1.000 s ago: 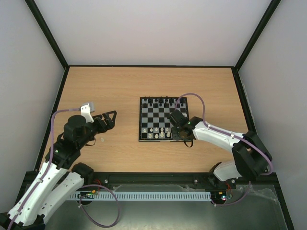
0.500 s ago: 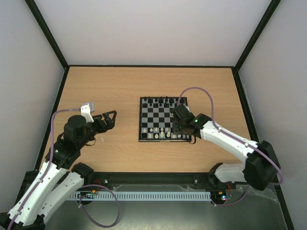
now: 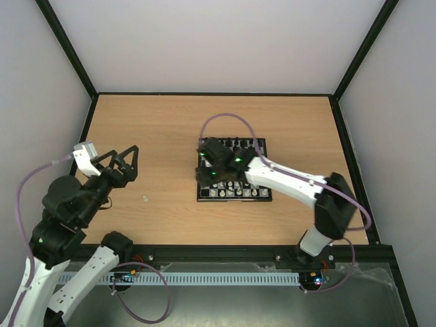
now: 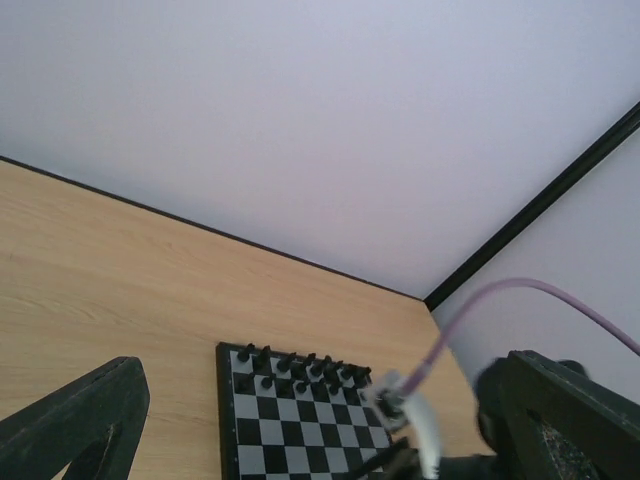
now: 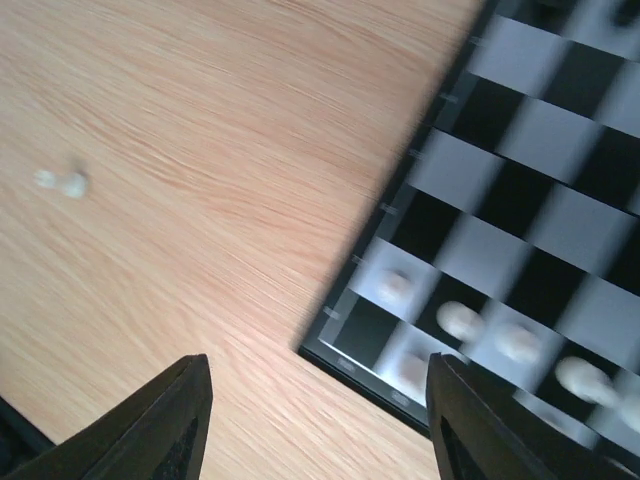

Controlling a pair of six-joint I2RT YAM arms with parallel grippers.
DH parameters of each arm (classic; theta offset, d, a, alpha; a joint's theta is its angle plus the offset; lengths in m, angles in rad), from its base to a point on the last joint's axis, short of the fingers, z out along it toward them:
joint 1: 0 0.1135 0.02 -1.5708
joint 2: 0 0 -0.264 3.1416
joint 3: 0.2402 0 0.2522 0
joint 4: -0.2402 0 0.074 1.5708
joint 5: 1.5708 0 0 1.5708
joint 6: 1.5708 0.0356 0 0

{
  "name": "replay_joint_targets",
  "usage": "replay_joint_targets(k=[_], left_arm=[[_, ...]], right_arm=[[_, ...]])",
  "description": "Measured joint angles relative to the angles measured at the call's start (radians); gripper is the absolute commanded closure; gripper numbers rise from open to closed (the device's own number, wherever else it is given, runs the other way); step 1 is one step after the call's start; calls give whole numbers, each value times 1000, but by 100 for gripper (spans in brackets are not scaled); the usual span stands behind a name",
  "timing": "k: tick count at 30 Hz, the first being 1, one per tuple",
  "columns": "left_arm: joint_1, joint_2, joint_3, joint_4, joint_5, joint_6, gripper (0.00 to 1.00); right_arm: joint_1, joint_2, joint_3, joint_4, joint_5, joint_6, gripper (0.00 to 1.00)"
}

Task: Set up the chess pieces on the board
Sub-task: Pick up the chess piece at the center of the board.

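My right pincer (image 5: 318, 400) is hovering spread, empty, at the board (image 5: 470, 250) corner.
Stray white chessman (image 5: 62, 182) is lying on the counter (image 5: 200, 120), long axis crosswise in wrist view, blurred; left pincer (image 3: 124, 158) spread.

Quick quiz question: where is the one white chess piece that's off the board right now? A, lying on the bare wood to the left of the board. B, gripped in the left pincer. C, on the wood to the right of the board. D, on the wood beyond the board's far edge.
A: the lone white piece lies on the bare table, well clear of the left rim of the board, with nothing gripping it.
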Motion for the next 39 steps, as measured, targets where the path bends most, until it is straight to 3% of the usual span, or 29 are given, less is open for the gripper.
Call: replay_joint_targets(k=[16, 35, 39], left_arm=[[0, -164, 71, -98, 20, 21, 0], [0, -164, 71, -127, 38, 42, 1], [0, -164, 69, -126, 38, 42, 0]], right_arm=[[237, 676, 650, 66, -145, -144, 49], [274, 890, 871, 43, -57, -161, 55], [274, 914, 880, 30, -37, -161, 62]])
